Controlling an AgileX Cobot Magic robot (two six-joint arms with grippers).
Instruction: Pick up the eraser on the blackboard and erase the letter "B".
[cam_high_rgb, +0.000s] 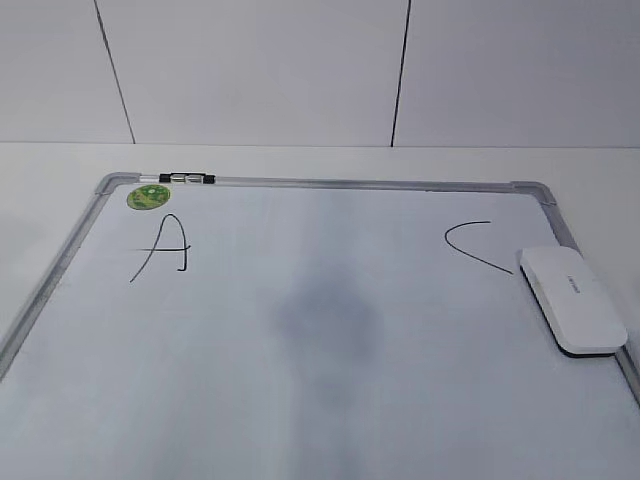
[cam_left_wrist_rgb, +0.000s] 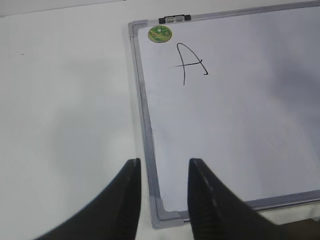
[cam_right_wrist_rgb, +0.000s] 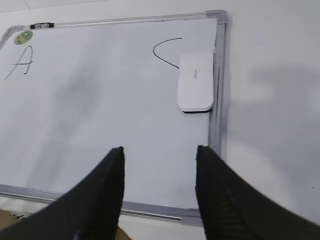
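The white eraser (cam_high_rgb: 573, 297) lies on the whiteboard (cam_high_rgb: 300, 400) at its right edge, just below the letter "C" (cam_high_rgb: 470, 245); it also shows in the right wrist view (cam_right_wrist_rgb: 195, 81). No letter "B" shows; a faint grey smudge (cam_high_rgb: 330, 320) marks the board's middle. The letter "A" (cam_high_rgb: 162, 247) stands at the far left. My left gripper (cam_left_wrist_rgb: 164, 167) is open and empty above the board's near left corner. My right gripper (cam_right_wrist_rgb: 159, 152) is open and empty above the near right part, well short of the eraser. Neither gripper shows in the exterior view.
A small round green sticker (cam_high_rgb: 146, 196) and a black-and-silver clip (cam_high_rgb: 186, 179) sit at the board's far left corner. The board lies flat on a white table (cam_left_wrist_rgb: 65, 100) with a white panelled wall (cam_high_rgb: 260, 70) behind.
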